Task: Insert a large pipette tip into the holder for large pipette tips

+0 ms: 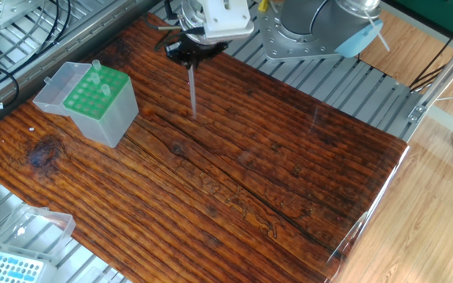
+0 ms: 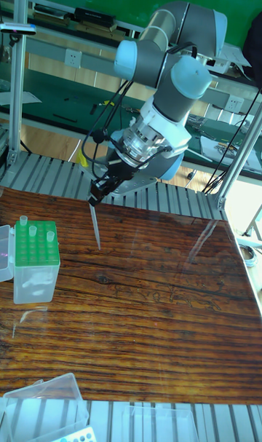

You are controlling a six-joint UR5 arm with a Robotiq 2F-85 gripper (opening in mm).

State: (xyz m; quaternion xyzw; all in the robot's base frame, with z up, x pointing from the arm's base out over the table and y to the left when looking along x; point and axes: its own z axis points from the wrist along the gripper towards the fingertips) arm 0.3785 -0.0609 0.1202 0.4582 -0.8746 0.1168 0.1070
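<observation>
Pipette tip (image 1: 193,90): a long, thin, see-through grey cone. It hangs point down from the jaws, in the air above the tabletop. In the tall fixed view (image 2: 95,227) it looks almost straight up and down.
Jaws (image 1: 191,56): small and black. They are pressed in on the wide top end of the pipette tip and pinch it.
Gripper in the tall view (image 2: 97,193): it sits at the low end of a silver and white wrist, and black cables loop beside it.
Arm (image 2: 175,70): grey and light blue. It bends down from the back of the tabletop.
Tabletop (image 1: 242,173): dark brown wood with long stripes. Grey metal rails run round it.
Holder (image 1: 97,101): a see-through box with a bright green top full of round holes. It stands on the tabletop, well apart from the pipette tip, nearer the picture's left edge.
Lid (image 1: 57,86): clear, swung open, beside the holder.
Tips in the holder (image 1: 97,71): a few stand upright in holes of the green top.
Blue box (image 1: 6,267): flatter, with a light blue grid top. It sits at the bottom left corner, far from the jaws.
</observation>
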